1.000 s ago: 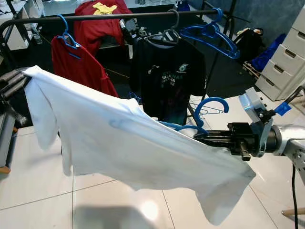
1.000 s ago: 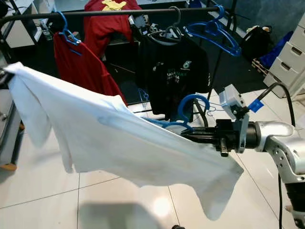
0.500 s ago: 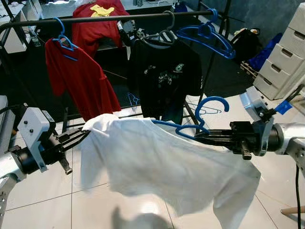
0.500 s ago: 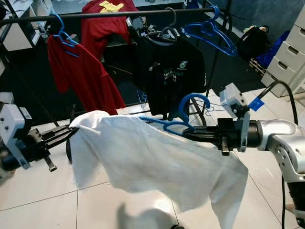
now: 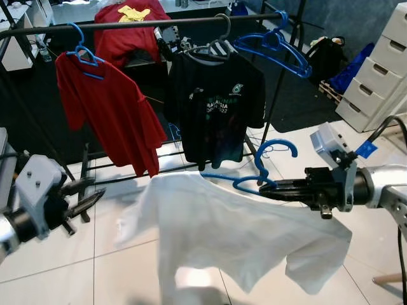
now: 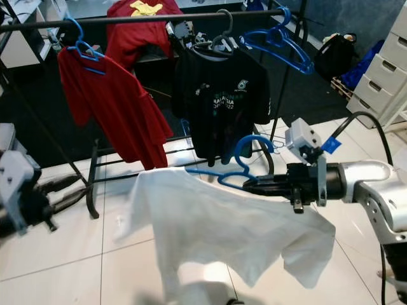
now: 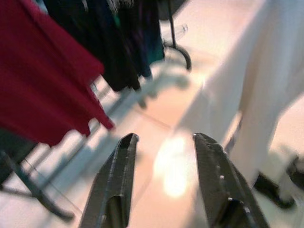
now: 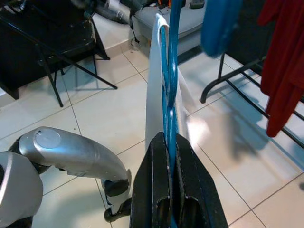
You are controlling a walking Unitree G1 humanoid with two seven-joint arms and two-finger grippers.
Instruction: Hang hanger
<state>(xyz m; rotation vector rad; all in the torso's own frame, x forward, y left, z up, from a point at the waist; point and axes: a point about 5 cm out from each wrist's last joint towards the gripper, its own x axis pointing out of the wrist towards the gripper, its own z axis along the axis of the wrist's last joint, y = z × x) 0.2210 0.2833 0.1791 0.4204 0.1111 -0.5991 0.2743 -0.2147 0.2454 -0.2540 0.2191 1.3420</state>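
A blue hanger (image 5: 270, 166) carries a white T-shirt (image 5: 235, 235), which droops from it over the tiled floor. My right gripper (image 5: 268, 188) is shut on the hanger's shoulder beside the hook, at the shirt's neckline; in the right wrist view the fingers (image 8: 156, 185) clamp the blue hanger (image 8: 169, 90). My left gripper (image 5: 89, 198) is open and holds nothing, low at the left, apart from the shirt's loose edge. The left wrist view shows its open fingers (image 7: 118, 180) over the floor. The black clothes rail (image 5: 146, 24) runs across the top, above and behind the shirt.
On the rail hang a red shirt (image 5: 108, 108) on a blue hanger, a black printed shirt (image 5: 216, 105) and bare blue hangers (image 5: 275, 49). The rack's foot bars (image 5: 121, 176) cross the floor. White drawers (image 5: 375, 82) stand at the right.
My left gripper has let go of the white shirt and moved down. The shirt has dropped and now hangs only from the hanger in my right gripper.
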